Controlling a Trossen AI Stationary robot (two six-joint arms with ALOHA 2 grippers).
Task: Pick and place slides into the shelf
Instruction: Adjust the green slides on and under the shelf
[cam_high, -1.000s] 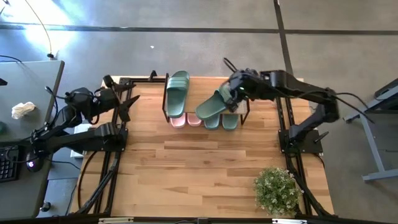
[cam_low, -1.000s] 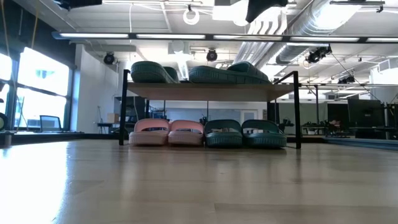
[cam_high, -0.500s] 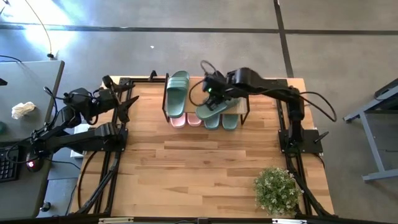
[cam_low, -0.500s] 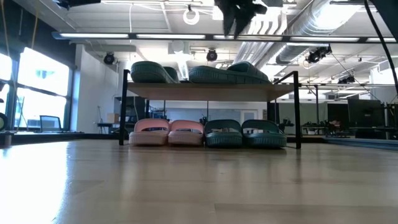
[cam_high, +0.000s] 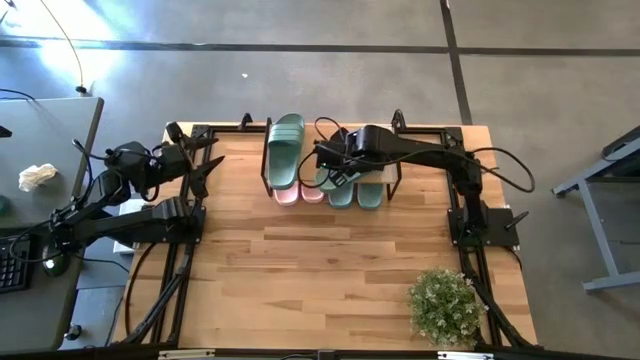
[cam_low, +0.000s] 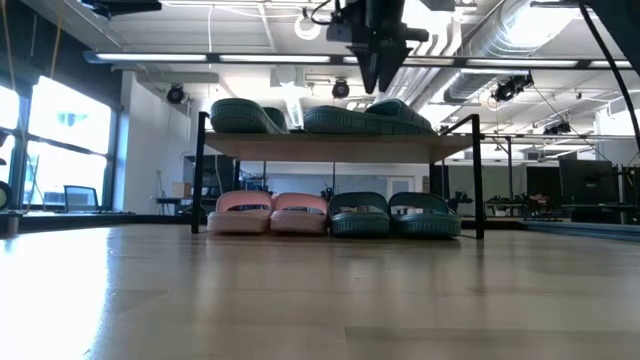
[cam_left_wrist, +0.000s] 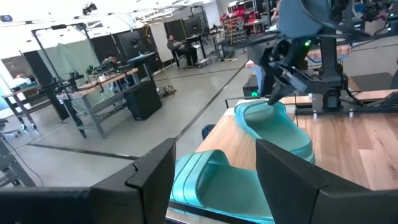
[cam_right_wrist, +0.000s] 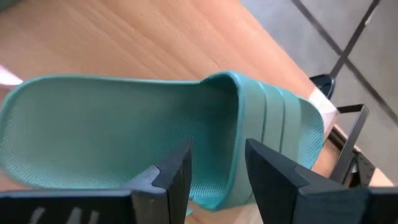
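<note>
Right gripper (cam_high: 333, 170) is held above the shelf (cam_low: 340, 146) top, jaws spread over a sage-green slide (cam_right_wrist: 155, 134) lying there at 12 o'clock on the worktop (cam_high: 320, 270). Left gripper (cam_high: 205, 168) is parked at 9 o'clock, jaws spread.

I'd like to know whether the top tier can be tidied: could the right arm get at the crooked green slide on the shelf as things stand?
Probably yes. The right gripper hangs open directly above the crooked green slide on the shelf, with nothing between them; the left gripper waits off to the side.

Two sage-green rubber slides (cam_low: 322, 116) lay on light wooden shelf (cam_low: 335, 146) top plank; pale pink pair (cam_low: 270, 213) and second green pair (cam_low: 393, 214) sat on lower tier.
</note>
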